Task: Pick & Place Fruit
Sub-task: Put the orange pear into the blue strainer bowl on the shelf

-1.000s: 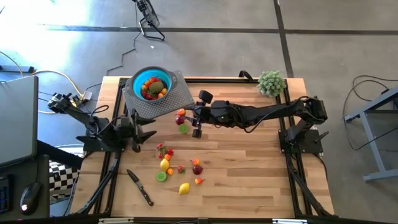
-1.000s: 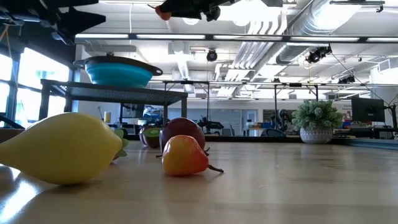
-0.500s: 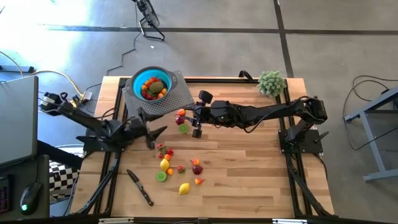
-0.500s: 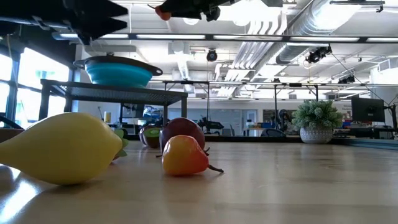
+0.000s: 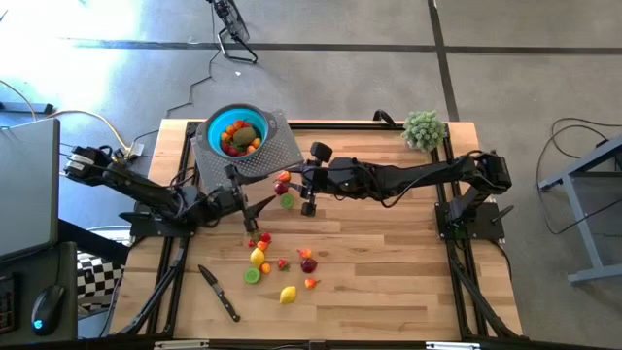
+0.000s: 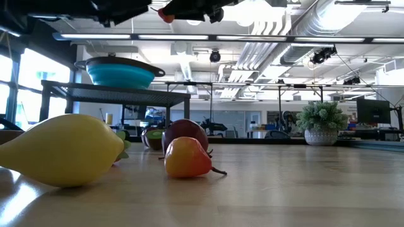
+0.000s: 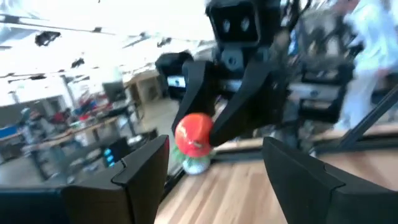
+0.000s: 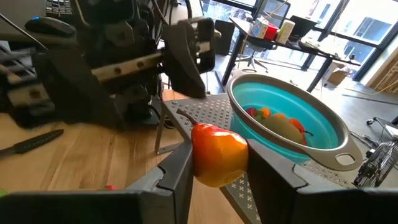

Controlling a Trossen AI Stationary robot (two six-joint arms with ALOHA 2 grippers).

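Gripping red-orange fruit (image 8: pixel 217 154) across its belly, right gripper (image 5: pixel 284 182) clenched; looks light, rigid, slick. Left gripper (image 5: pixel 255 207) released.

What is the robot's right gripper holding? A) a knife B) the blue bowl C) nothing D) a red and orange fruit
D: in the right wrist view the right gripper has its fingers shut on a red and orange fruit, up close to the blue bowl.
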